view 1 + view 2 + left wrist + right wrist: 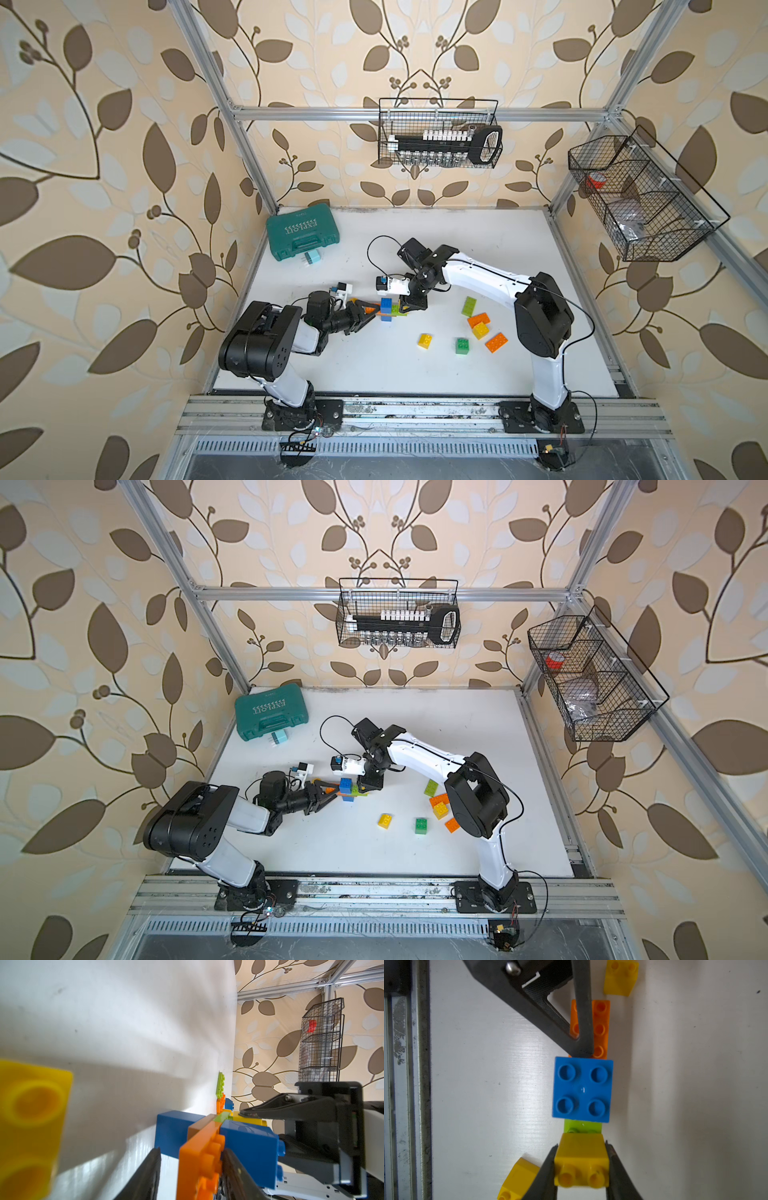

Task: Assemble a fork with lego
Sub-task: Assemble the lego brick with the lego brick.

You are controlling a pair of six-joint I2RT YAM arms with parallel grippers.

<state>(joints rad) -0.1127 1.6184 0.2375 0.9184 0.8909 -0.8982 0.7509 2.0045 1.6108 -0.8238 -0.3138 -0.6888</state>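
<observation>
Lego (386,309) stands half-built in the middle of the table (374,374), right gripper (581,1144) pinching its yellow brick (581,1159), likely as an anchor, while left gripper (372,314) straddles the orange plate (199,1163), jaws slightly spread.

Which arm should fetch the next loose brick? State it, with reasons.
Probably right. The loose bricks lie on its side, while the left gripper straddles the orange plate, steadying it. The right gripper must first release the yellow brick.
</observation>
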